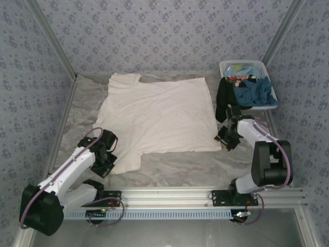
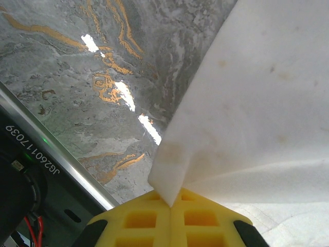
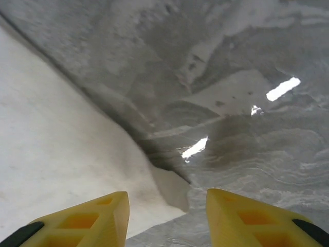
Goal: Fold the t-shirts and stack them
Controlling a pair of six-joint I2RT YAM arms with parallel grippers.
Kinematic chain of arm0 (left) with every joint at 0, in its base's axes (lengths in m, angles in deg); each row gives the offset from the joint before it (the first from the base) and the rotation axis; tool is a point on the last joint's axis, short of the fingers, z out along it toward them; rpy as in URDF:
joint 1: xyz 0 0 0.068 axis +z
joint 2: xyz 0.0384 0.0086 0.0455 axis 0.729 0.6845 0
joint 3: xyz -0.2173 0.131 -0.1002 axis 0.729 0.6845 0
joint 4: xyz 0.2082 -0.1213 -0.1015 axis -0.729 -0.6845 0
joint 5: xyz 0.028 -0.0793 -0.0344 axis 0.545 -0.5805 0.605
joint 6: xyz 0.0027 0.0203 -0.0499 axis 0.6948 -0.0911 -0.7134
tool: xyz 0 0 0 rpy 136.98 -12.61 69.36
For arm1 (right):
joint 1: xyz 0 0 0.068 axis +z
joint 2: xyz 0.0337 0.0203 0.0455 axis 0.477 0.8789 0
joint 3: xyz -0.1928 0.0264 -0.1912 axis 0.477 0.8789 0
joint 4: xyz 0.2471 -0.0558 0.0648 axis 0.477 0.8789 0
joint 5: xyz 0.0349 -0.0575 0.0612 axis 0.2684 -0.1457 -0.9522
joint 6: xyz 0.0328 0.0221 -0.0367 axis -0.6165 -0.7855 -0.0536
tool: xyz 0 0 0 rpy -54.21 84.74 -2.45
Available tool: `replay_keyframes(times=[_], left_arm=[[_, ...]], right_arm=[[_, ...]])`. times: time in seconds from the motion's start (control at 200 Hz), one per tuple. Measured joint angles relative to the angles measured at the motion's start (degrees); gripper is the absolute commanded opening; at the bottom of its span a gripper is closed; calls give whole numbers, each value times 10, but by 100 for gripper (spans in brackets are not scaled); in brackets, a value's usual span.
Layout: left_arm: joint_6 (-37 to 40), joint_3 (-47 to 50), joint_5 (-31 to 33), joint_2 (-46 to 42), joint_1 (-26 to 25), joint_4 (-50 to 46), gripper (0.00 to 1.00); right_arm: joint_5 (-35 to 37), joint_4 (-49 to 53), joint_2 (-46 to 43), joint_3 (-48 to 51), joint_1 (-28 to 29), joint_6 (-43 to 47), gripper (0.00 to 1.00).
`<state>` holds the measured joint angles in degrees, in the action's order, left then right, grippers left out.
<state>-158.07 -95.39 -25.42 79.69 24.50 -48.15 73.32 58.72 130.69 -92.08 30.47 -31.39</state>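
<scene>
From above: looking down on the off-white t-shirt [image 1: 159, 113], spread flat on the table [image 1: 175, 167], sleeves toward the left, hem toward the right, so lengthwise across. Parked at the near sleeve, the left gripper [image 1: 105, 162]; at the near hem corner, the right gripper [image 1: 226, 140], each nearest its own end. More t-shirts, black and teal, heaped in the basket [image 1: 272, 95] far right.

Over to the left wrist: clamped shut on a corner of white cloth, fabric running up and right from the yellow pads [image 2: 144, 221], bare marble to the left. No reading that pinch from overhead.

Over to the right wrist: spread apart, nothing pinched, the hem corner [image 3: 172, 190] bent at its tip just ahead between the fingers [image 3: 92, 216]. Probably calls for a short push forward before closing.
</scene>
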Motion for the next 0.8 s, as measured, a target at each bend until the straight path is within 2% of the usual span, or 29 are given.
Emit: replay_keyframes(times=[0.155, 0.34, 0.425, 0.53, 0.799], left_arm=[[0, 0, 0, 0, 0, 0, 0], [0, 0, 0, 0, -1, 0, 0], [0, 0, 0, 0, -3, 0, 0], [0, 0, 0, -4, -3, -1, 0], [-41, -4, 11, -89, -12, -56, 0]], right_arm=[[2, -1, -13, 16, 5, -14, 46], [-7, -25, -9, 37, 8, -29, 35], [-6, -33, 6, 36, 8, -35, 24], [4, -20, 8, 35, 8, -43, 0], [34, -5, -37, 33, 55, -42, 0]])
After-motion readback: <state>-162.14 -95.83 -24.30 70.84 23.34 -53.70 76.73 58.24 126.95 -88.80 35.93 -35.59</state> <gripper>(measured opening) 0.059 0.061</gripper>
